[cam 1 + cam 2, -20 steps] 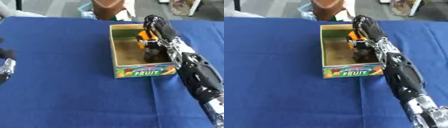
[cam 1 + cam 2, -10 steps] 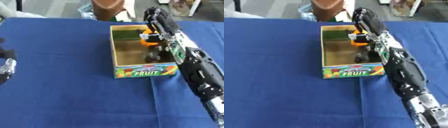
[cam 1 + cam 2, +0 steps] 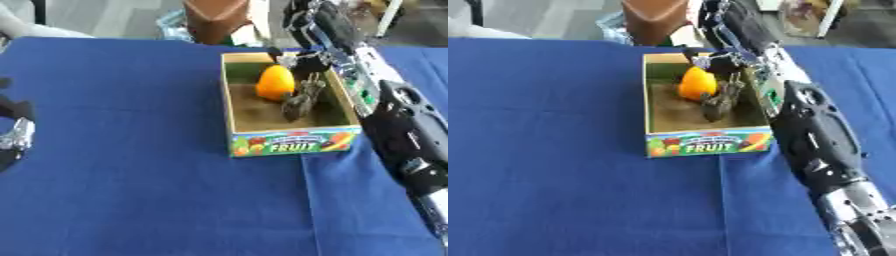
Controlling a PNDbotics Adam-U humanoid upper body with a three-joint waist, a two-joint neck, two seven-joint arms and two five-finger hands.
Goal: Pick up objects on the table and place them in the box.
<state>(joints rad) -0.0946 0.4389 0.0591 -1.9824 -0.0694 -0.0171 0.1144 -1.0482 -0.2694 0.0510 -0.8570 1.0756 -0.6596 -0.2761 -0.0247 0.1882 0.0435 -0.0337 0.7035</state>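
Now hand (image 3: 306, 30) higher; orange object (image 3: 275, 83) uncovered

The right hand (image 3: 317, 30) is hanging over the far end of the box (image 3: 289, 142), its arm lying along the box's right wall and closing that side. Just below the fingers (image 3: 293, 59), an orange fruit (image 3: 275, 83) and a dark object (image 3: 302, 96) are lying in the box's middle and right. Nearer than the objects, the box floor is lying bare, and leftward the blue table (image 3: 122, 150) is lying open.
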